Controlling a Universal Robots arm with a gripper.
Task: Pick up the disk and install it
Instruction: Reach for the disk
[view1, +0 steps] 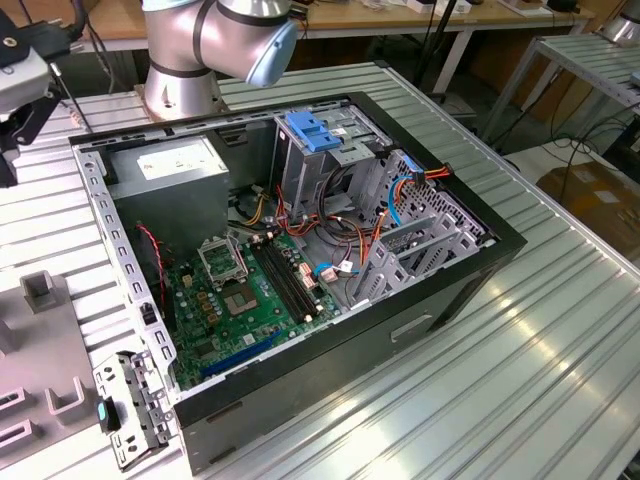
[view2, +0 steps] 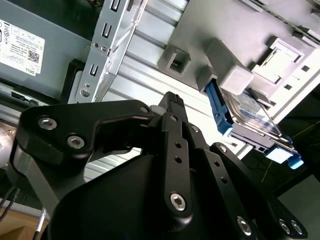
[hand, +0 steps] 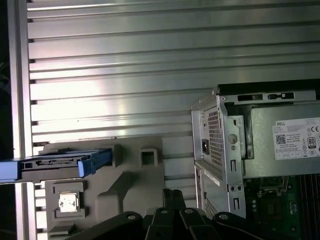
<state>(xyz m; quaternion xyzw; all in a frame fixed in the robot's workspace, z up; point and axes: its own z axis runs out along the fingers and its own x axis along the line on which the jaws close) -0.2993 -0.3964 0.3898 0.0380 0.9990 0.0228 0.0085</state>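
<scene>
Fingers: the black fingers (view2: 176, 130) are pressed together in both wrist views; nothing is between them.
Gripper: the gripper (view2: 172, 100) (hand: 173, 196) hangs over the holder, just outside the computer case at the corner where the power supply sits; it touches neither the disk nor the case.
Disk: the disk (view2: 250, 112) (hand: 55, 165) stands on its edge in the holder, outside the case and apart from the fingertips; a blue frame runs along its edge; the end farther from the case juts past the holder.
Holder: the grey holder (hand: 125, 185) (view2: 220, 55) (view1: 60, 340) lies flat just beside the case, with raised blocks and a square socket on it.
Case: the computer case (view1: 300, 400) (hand: 220, 150) lies on its side with the cover off; its perforated metal frame faces the holder.
Inside the case: the power supply (view1: 165, 165) (hand: 285, 145) (view2: 20, 50) fills the corner nearest the holder; the green circuit board (view1: 250, 300) covers the floor; a blue latch plate (view1: 315, 130) tops the drive cage at the far wall; red and orange cables (view1: 300, 225) run between them.
Table: the ribbed metal table (view1: 520, 380) (hand: 125, 60) carries the case and the holder.
Arm: the silver arm (view1: 220, 40) rises from the table behind the case.
</scene>
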